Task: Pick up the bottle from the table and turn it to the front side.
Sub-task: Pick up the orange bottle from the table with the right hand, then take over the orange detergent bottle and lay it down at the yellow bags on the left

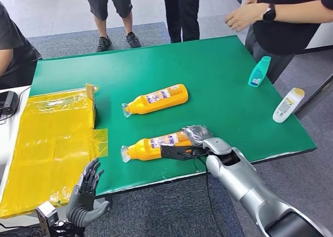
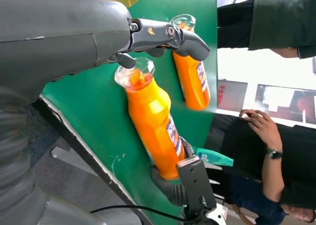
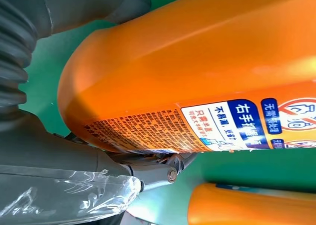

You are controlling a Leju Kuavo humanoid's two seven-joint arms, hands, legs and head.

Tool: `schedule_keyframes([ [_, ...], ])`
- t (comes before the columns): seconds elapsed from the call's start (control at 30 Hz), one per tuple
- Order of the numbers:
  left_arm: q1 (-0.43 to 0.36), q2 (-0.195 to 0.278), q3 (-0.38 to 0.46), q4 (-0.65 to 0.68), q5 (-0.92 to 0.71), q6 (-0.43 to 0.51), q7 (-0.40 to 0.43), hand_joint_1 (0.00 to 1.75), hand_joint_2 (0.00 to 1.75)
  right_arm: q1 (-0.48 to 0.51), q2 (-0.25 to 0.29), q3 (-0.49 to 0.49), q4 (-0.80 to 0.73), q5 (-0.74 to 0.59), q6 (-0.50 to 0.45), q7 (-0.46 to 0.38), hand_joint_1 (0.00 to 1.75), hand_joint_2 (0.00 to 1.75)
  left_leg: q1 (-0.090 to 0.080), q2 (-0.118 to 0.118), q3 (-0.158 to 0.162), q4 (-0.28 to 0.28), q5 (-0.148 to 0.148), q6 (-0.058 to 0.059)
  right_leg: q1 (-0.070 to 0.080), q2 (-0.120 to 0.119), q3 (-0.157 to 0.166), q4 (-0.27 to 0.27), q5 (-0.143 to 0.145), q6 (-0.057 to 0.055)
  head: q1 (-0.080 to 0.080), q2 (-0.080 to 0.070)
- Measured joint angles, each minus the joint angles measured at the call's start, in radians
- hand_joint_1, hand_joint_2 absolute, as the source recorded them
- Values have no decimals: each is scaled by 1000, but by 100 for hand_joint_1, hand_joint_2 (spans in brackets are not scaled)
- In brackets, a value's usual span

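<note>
My right hand (image 1: 192, 143) closes around the base end of the near orange bottle (image 1: 155, 147), fingers (image 1: 178, 153) running along its side twd the neck; the bottle lies on its side on the green table (image 1: 220, 81), clear cap away from my palm. In the right wrist view the bottle (image 3: 193, 62) fills the space btwn thumb and fingers, label partly facing the cam. Whether it has left the tabletop I can't tell. I judge the grasp as made or nearly so; the lift and the turn to the front side are left. My left hand (image 1: 88, 193) hangs off the table edge, fingers apart, holding nothing. A second orange bottle (image 1: 157, 100) lies just beyond my right hand, parallel, not touching. People stand at the far side.
</note>
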Motion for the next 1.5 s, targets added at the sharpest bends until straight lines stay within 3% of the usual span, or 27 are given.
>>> schedule_keyframes([
  [0.3, 18, 0, 9, 0, -1, 4, 0, 0, 175, 55, -5, -11, -125, -23, -10, 6, 175, 175, 0, 0, 0, 0, 0, 0, 0, 0, 0, 0, 0, 0, 0, 0],
  [0.7, 63, -1, 44, -38, -1, 2, 0, 0, 175, 200, -23, -101, -369, -111, -72, -11, 175, 175, 0, 0, -1, 0, 0, 0, 0, 0, -1, 0, 0, 0, 0, 0],
  [0.87, 75, -9, 72, -77, 40, -55, 0, 0, 175, 279, -19, -147, -467, -217, -104, -60, 175, 175, 0, -1, -1, 0, 0, 0, 0, 0, -1, 0, -1, 0, 0, 0],
  [1.2, 83, -49, 138, -142, 67, -184, 0, 0, 175, 441, 60, -177, -634, -363, -169, -180, 175, 175, 0, -1, -2, 0, -1, 0, 0, 0, -1, 0, -2, 0, 0, 0],
  [1.5, 81, -71, 152, -184, 69, -249, 1, 0, 175, 503, 130, -175, -683, -427, -196, -277, 175, 175, 0, 0, -1, 0, -1, 0, 0, 0, -1, 0, -1, 0, 0, 0],
])
